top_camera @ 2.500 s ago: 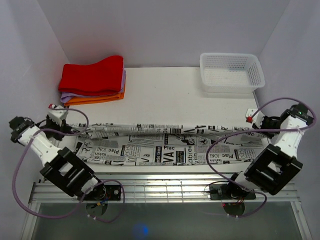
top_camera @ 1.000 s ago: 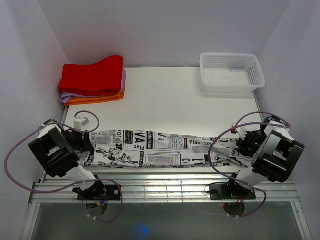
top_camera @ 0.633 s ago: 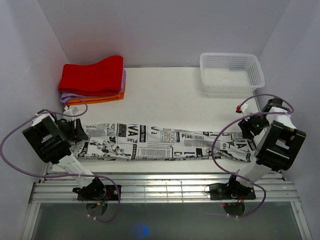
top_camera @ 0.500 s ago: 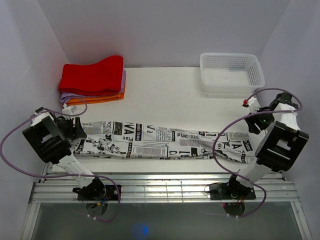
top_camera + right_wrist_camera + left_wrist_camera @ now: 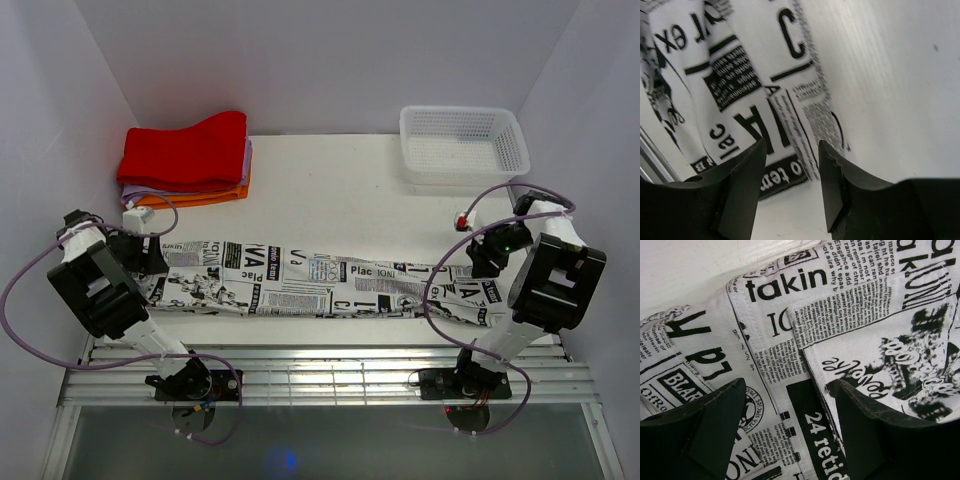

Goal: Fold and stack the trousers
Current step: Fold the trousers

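Note:
The trousers (image 5: 320, 280), white with black newspaper print, lie as a long flat strip across the near half of the table (image 5: 330, 190). In the top view my left gripper (image 5: 143, 252) is over their left end. The left wrist view shows it (image 5: 790, 385) open, fingers (image 5: 715, 430) astride the printed cloth (image 5: 790, 320), with nothing pinched. My right gripper (image 5: 487, 256) hovers at the strip's right end. In the right wrist view it (image 5: 791, 147) is open above a dark hem corner of the trousers (image 5: 740, 75), with bare table beside it.
A stack of red, purple and orange folded cloths (image 5: 185, 160) sits at the back left. A white mesh basket (image 5: 463, 145) stands at the back right. A slatted metal rail (image 5: 320, 375) runs along the near edge. White walls close both sides.
The trousers still lie in a long strip across the near half of the table. Both grippers moved down, and the left one opened wider.

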You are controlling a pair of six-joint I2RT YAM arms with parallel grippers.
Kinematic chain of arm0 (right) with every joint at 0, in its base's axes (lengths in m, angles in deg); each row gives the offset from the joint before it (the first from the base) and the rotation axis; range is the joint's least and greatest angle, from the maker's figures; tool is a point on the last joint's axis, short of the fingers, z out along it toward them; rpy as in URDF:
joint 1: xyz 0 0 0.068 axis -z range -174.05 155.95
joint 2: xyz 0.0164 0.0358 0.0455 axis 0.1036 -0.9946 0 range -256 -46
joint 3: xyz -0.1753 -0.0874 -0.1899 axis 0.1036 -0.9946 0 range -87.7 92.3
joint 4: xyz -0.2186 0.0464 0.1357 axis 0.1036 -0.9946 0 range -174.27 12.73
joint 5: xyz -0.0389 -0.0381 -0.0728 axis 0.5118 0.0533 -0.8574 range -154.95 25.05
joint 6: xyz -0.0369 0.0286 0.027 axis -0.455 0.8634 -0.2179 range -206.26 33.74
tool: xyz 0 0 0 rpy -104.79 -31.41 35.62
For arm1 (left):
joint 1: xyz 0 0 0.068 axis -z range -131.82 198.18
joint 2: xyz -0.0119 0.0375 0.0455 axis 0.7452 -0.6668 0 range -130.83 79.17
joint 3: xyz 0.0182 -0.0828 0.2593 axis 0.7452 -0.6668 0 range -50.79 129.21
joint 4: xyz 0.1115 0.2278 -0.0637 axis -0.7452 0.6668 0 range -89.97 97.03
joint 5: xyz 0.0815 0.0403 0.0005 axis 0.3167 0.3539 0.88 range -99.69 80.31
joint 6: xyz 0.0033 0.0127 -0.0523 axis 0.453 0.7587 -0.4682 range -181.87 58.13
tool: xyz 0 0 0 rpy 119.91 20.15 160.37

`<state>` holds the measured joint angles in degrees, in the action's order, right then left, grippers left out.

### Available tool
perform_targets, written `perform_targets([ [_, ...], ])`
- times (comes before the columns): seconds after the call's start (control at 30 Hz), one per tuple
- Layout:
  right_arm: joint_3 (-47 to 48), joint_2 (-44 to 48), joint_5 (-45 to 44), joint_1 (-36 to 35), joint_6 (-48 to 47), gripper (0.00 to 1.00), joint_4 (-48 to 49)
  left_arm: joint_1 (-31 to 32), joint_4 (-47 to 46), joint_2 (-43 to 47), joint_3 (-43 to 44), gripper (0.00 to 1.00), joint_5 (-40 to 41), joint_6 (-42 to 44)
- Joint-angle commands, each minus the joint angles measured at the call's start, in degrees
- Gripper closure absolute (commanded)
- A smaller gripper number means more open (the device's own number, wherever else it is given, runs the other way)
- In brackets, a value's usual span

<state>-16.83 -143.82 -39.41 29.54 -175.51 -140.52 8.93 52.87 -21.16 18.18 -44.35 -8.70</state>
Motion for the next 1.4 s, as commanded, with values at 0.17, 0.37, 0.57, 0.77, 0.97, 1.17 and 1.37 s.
perform_targets([
  [0.17, -8.9, 4.13, -3.04, -6.28, -2.33, 0.48, 6.37, -0.13, -2.21, 5.23, -7.09, 0.18, 0.72, 4.49],
  [0.37, -11.19, 3.34, -5.5, -8.3, -2.68, 0.49, 8.13, -0.04, -4.5, 4.62, -9.55, 0.18, 0.99, 4.05],
  [0.57, -14.88, 3.25, -7.78, -9.09, -3.64, 0.49, 9.98, -0.13, -5.55, 3.22, -9.56, 0.18, 1.26, 3.61],
  [0.77, -19.72, 5.62, -11.21, -9.36, -6.19, 0.63, 12.8, -0.13, -5.99, 2.69, -9.47, 0.18, 1.34, 3.35],
  [0.97, -14.12, 9.83, -9.2, -8.83, -7.34, 0.92, 6.74, -0.13, -6.96, 1.99, -9.12, 0.18, 2.75, 3.43],
  [1.17, -4.52, 7.66, -7.69, -8.57, -4.0, 0.91, 2.08, -0.13, -7.4, 1.37, -9.29, 0.18, 2.75, 2.99],
  [1.37, -3.63, 5.71, -10.6, -8.56, -4.78, 0.92, 2.34, -0.31, -8.1, 1.11, -9.99, 0.19, 3.01, 2.99],
])
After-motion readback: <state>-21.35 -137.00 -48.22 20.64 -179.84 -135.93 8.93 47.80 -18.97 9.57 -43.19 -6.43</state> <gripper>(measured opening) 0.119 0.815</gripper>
